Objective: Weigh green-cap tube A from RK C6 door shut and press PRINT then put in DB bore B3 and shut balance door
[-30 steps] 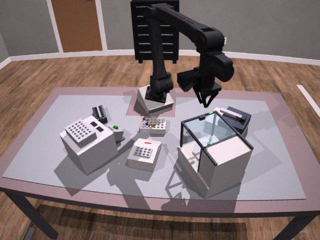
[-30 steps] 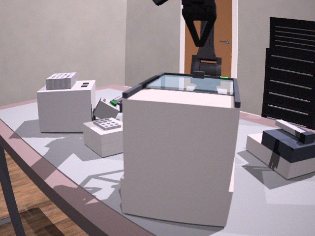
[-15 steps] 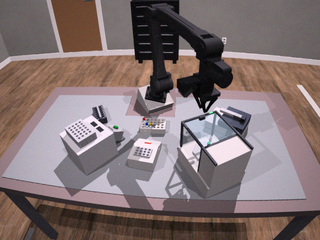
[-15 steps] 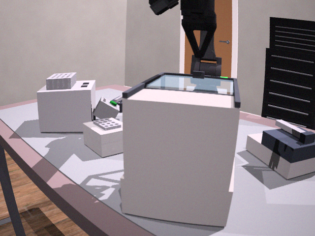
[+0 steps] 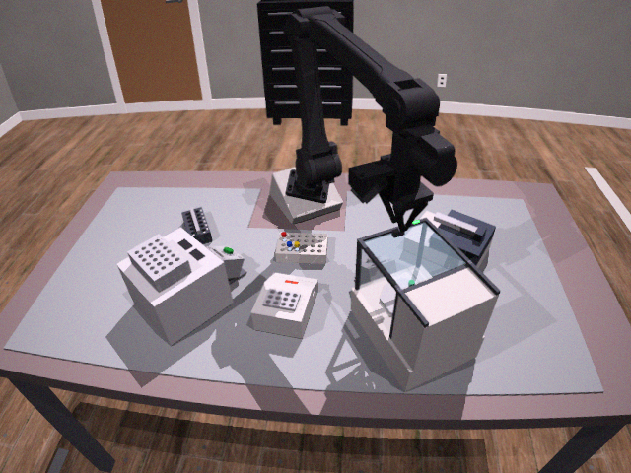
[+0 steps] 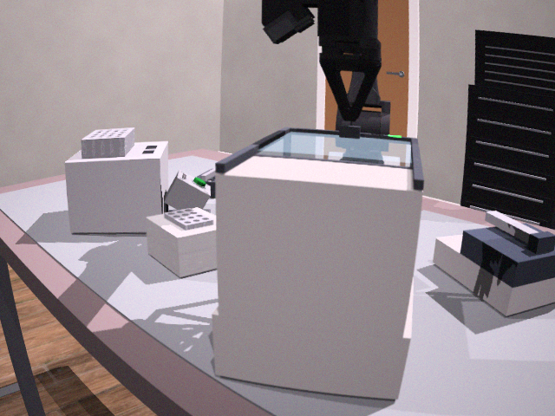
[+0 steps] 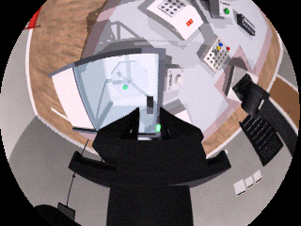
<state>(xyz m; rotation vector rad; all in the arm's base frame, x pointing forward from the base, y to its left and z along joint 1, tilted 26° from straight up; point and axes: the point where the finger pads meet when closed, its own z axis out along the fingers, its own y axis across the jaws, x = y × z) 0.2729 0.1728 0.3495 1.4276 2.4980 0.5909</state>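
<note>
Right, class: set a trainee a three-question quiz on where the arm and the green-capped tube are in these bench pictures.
1. True or false: the green-capped tube stands in the tube rack.
2. The gripper has its tips at: A) the dry block; B) the door handle on the balance; C) the mixer.
3. Fill in: the lamp on the balance's front shows ___.

Key
1. False: the green-capped tube shows through the glass, inside the balance.
2. B
3. green
</note>
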